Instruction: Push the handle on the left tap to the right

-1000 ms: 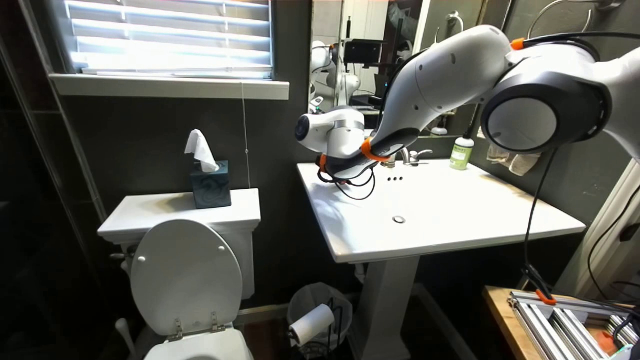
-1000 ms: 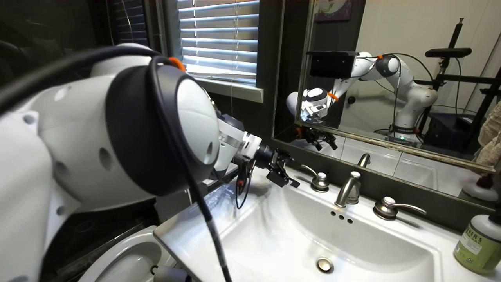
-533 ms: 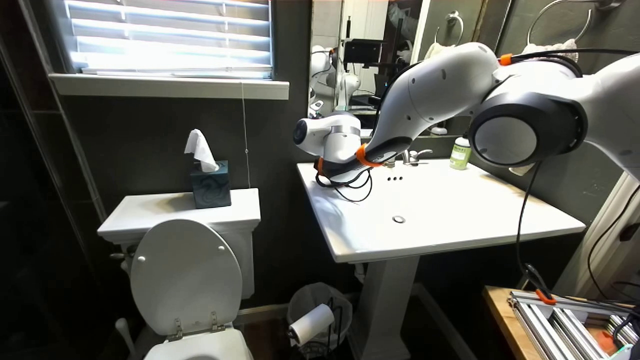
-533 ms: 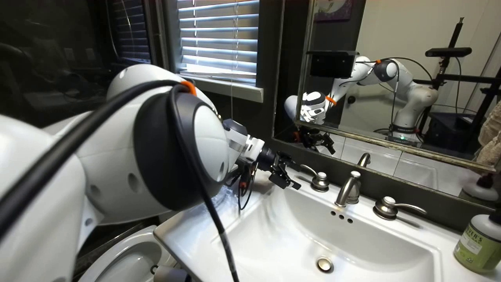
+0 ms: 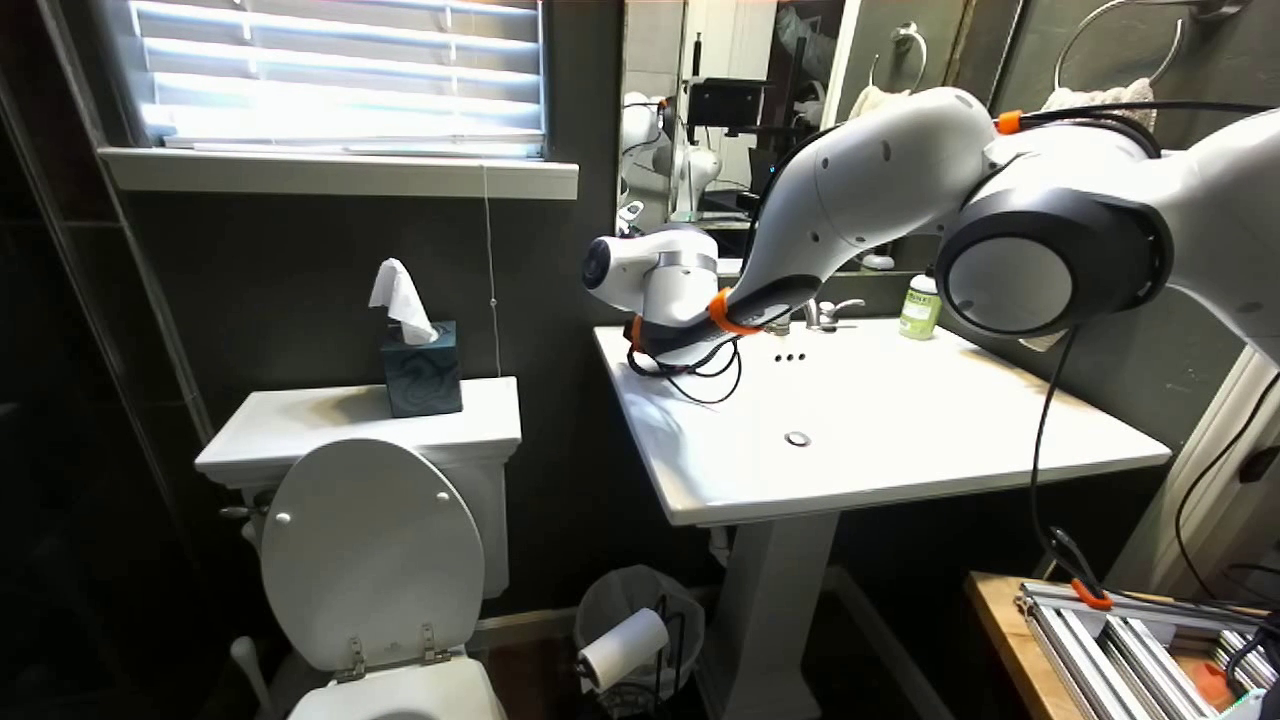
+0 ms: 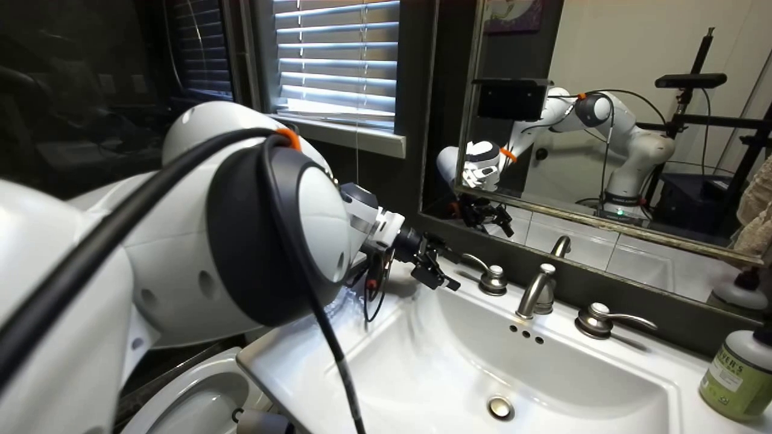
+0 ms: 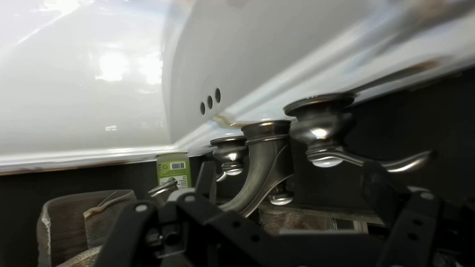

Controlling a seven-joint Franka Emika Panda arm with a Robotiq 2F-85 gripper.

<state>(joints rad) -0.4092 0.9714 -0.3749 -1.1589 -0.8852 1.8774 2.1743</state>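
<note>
The left tap (image 6: 493, 281) is a short chrome body at the back of the basin. Its handle (image 6: 475, 260) points left, toward my gripper. My gripper (image 6: 451, 266) is open and empty, just left of the handle's tip. In the wrist view, which is upside down, the left tap (image 7: 322, 124) is at right and its handle (image 7: 412, 162) runs behind one finger of the open gripper (image 7: 291, 181). I cannot tell whether finger and handle touch. In an exterior view, the arm (image 5: 680, 295) hides the gripper and most of the left tap.
The curved spout (image 6: 534, 293) stands right of the left tap, with the right tap (image 6: 596, 319) beyond it. A soap bottle (image 6: 737, 375) stands at far right. The mirror (image 6: 603, 238) and dark wall rise close behind the taps. The white basin (image 6: 416, 355) lies in front.
The upper arm and elbow have come down over the last second, mostly in its first half. The gripper has shifted only slightly, lately a little left. The handle has not visibly moved.
</note>
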